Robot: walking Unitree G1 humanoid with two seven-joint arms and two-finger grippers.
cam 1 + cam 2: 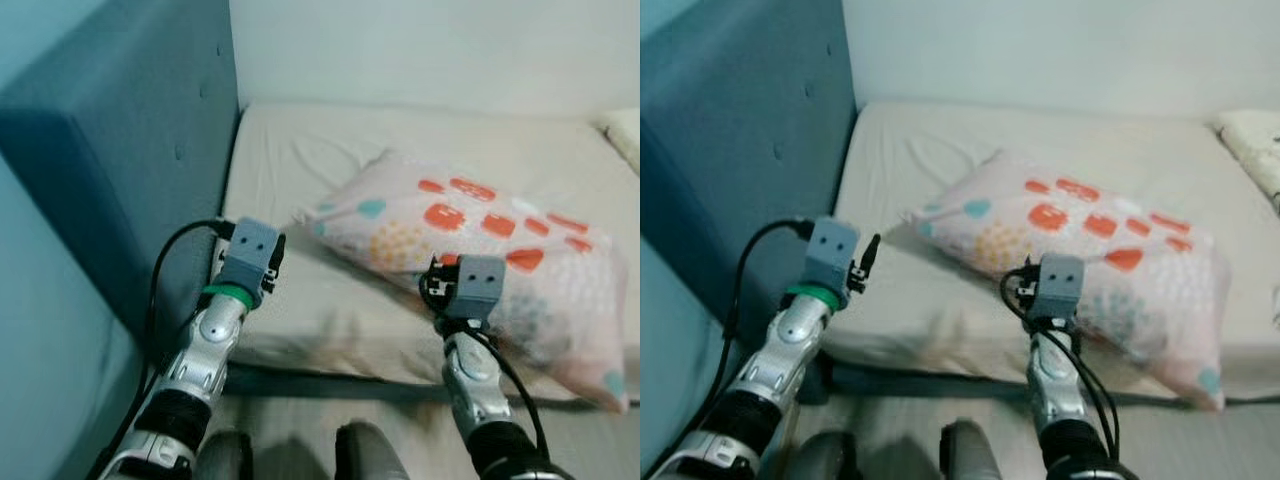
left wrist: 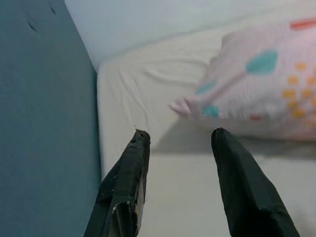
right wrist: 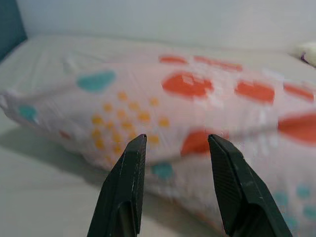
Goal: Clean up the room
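Pillow: I see a soft, puffy pale-pink pillow with orange-red blotches, teal spots and small yellow dots (image 1: 480,250) lying skewed on the mattress, its low end reaching the front edge at the right.
Mattress: cream sheet, lightly creased (image 1: 300,160), bare along its left edge and along the back edge by the white wall (image 1: 420,50).
Headboard: padded teal fabric panel with button tufts (image 1: 120,150) bounding the mattress's left edge.
Left gripper (image 2: 177,138): I have its fingers spread wide, holding nothing, above bare sheet near the left edge.
Right gripper (image 3: 175,140): fingers apart, holding nothing, just before the pillow's near side.
Writing: none I can read.
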